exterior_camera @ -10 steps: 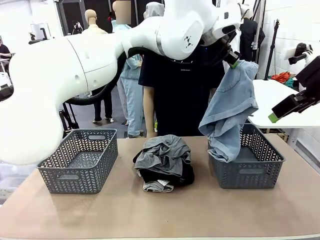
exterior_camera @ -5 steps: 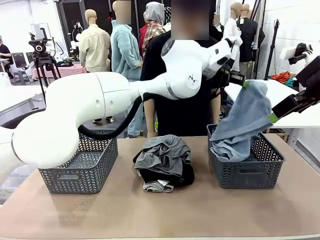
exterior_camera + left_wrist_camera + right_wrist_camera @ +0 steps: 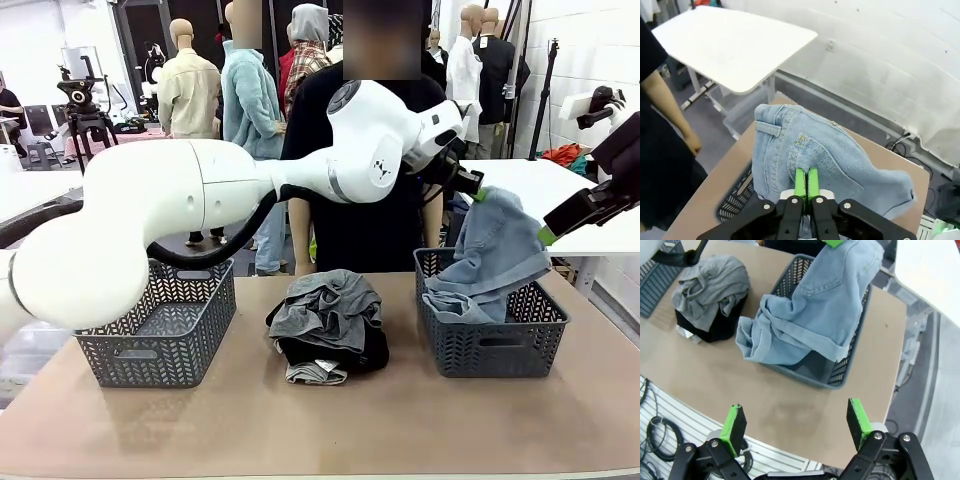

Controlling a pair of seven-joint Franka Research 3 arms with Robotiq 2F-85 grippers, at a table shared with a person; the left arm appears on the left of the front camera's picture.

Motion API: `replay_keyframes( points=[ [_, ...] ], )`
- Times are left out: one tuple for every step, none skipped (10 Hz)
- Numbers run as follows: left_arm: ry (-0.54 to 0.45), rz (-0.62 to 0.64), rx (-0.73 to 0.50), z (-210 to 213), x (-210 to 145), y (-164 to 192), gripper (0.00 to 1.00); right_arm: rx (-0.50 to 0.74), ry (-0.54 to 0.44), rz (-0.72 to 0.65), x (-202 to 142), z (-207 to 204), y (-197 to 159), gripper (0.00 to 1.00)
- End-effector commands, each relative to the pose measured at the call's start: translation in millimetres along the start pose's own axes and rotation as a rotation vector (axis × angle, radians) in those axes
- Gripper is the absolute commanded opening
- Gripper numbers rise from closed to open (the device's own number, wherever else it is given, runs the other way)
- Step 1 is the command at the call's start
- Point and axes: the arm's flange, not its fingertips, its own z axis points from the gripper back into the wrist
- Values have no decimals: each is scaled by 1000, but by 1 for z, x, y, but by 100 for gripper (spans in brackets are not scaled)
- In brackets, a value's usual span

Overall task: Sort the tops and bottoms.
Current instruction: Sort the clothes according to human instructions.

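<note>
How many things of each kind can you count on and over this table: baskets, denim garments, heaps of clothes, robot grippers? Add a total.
Grey plastic lattice baskets: 2
Light blue denim garment: 1
Heap of grey and black clothes: 1 (the pieces inside cannot be counted)
Black grippers with green pads, left gripper and right gripper: 2
Total: 6

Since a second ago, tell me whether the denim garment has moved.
Yes: the denim garment has sunk lower into the right-hand basket, held by the left gripper.
</note>
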Motion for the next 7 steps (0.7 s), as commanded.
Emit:
replay_keyframes(
  points=[
    [23, 6, 10, 2, -1, 4, 0, -11, 11, 7, -1, -1, -1, 100],
    [95, 85, -36, -17, -25, 14, 0, -11, 11, 7, -1, -1, -1, 100],
    [151, 164, -64, -37, -49, 21, 0, -11, 11, 7, -1, -1, -1, 100],
    [207, 176, -31, -45, -61, 20, 0, -11, 11, 7, -1, -1, -1, 100],
    [236, 200, -34, -51, -69, 22, 0, -11, 11, 7, -1, -1, -1, 100],
    [250, 229, -62, -59, -80, 29, 0, -11, 11, 7, -1, -1, -1, 100],
    [276, 258, -82, -67, -91, 33, 0, -11, 11, 7, -1, -1, -1, 100]
  ],
)
